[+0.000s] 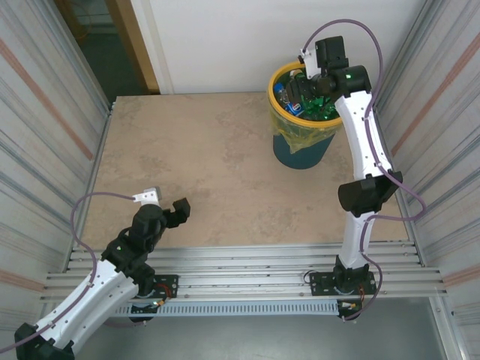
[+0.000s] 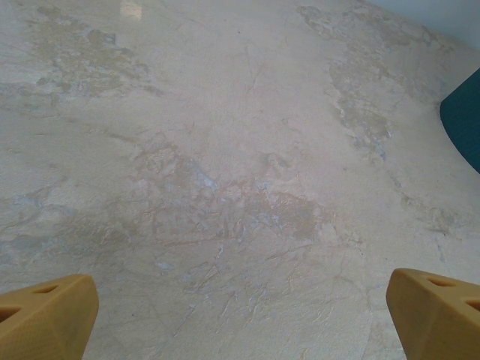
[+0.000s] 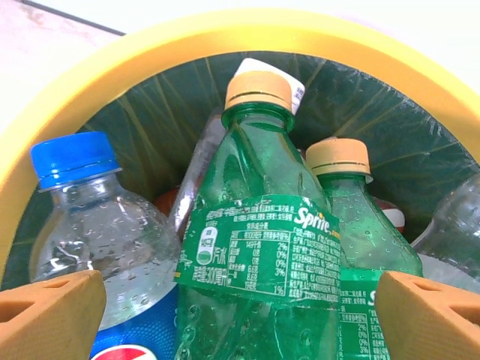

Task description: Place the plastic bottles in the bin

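Observation:
The bin (image 1: 300,154) is a teal wastebasket with a yellow rim (image 3: 225,34) and a green liner, standing at the far right of the table. Several plastic bottles (image 1: 304,105) stand inside it. Closest in the right wrist view is a green Sprite bottle (image 3: 255,225) with a tan cap, beside a second green bottle (image 3: 360,240) and a clear bottle (image 3: 97,225) with a blue cap. My right gripper (image 3: 240,319) hangs over the bin's mouth, open, its orange fingers (image 3: 52,311) clear of the Sprite bottle on both sides. My left gripper (image 1: 180,210) is open and holds nothing, low over bare table at the near left.
The beige stone tabletop (image 2: 225,150) lies under my left gripper (image 2: 240,319), with the bin's teal wall (image 2: 465,112) at the right edge of that view. Ribbed metal walls (image 1: 45,112) close in both sides of the table. A rail strip (image 1: 247,270) runs along the near edge.

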